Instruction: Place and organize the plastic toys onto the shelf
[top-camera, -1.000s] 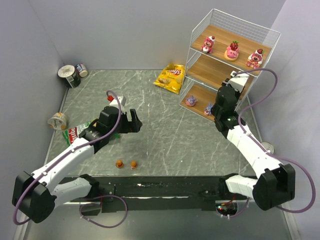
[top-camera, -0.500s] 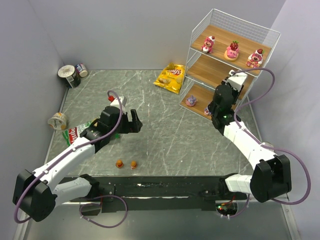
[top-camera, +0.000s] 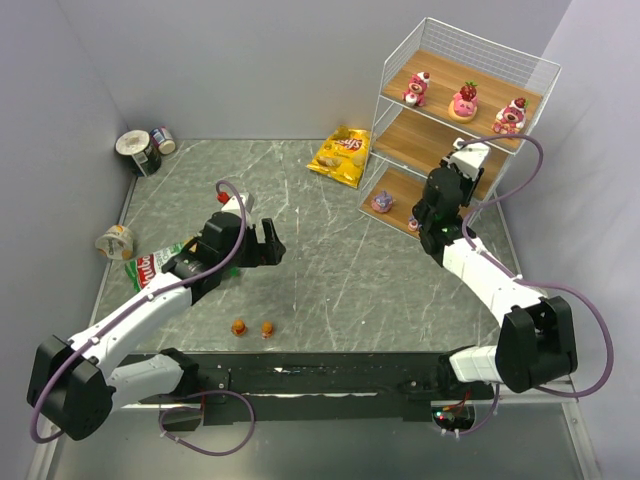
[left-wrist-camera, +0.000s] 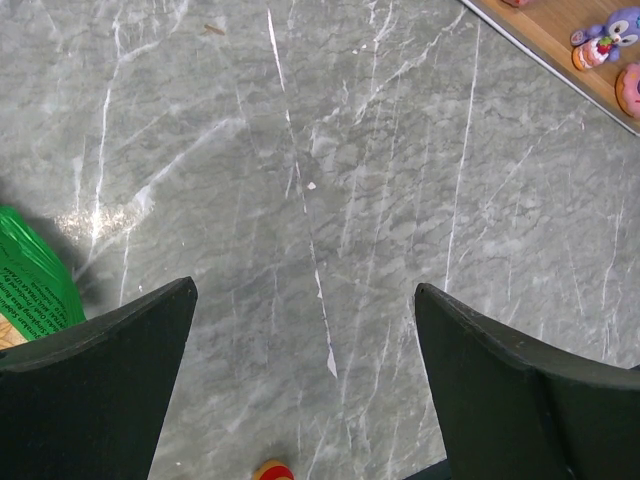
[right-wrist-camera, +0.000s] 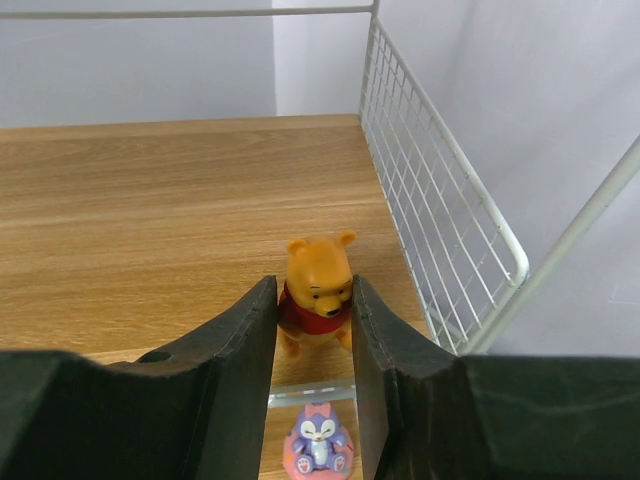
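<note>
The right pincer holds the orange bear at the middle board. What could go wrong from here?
1. The bear in the right pincer is held near the front edge of the middle board; released here, it may tip off onto the purple toy below.
2. The wire side is close beside it; a wide opening or swing could catch it.

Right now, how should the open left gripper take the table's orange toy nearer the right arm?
Probably from straight above, pinching its middle. The orange toy is tiny, with a twin close beside it, so close the left gripper front-to-back, keeping fingers out of that gap. The right gripper holds an orange bear across the torso.
</note>
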